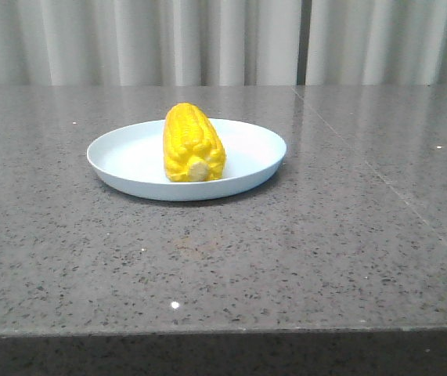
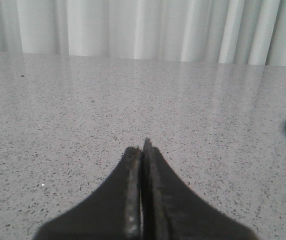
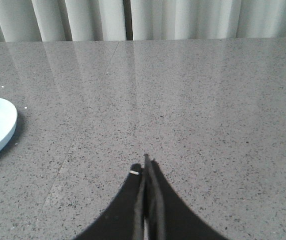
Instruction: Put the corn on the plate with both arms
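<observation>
Grey speckled bench (image 1: 301, 258); corn (image 1: 192, 143) laid mid-plate (image 1: 261, 149), stub forward, task judged done; left tool (image 2: 143, 150) and right tool (image 3: 147, 167) closed, empty, parked apart.

Grey speckled stone-look table (image 1: 325, 258), polished and faintly reflective; smooth, plain pale blue plate (image 1: 113, 160); glossy plastic-looking yellow corn (image 1: 192, 141), kerneled; matt black gripper fingers (image 2: 155, 200); pleated white cloth curtain (image 1: 207, 39).
</observation>
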Tool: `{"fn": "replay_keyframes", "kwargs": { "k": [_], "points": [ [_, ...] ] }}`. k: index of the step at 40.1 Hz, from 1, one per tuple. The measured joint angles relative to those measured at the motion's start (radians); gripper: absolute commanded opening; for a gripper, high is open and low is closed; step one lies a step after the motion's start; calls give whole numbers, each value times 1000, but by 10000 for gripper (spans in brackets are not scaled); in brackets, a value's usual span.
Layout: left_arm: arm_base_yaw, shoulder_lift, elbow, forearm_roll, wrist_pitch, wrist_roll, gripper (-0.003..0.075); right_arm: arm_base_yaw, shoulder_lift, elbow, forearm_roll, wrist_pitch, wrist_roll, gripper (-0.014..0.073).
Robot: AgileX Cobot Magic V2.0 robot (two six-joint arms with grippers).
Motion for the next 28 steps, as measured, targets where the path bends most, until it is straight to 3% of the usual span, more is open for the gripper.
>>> {"fn": "replay_keyframes", "kwargs": {
  "k": [15, 28],
  "points": [
    [0, 0, 0, 0, -2, 0, -20, -8, -9, 26, -2, -19, -21, -67],
    [0, 0, 0, 0, -2, 0, -20, -122, -162, 278, 96, -179, -136, -67]
  ]
}}
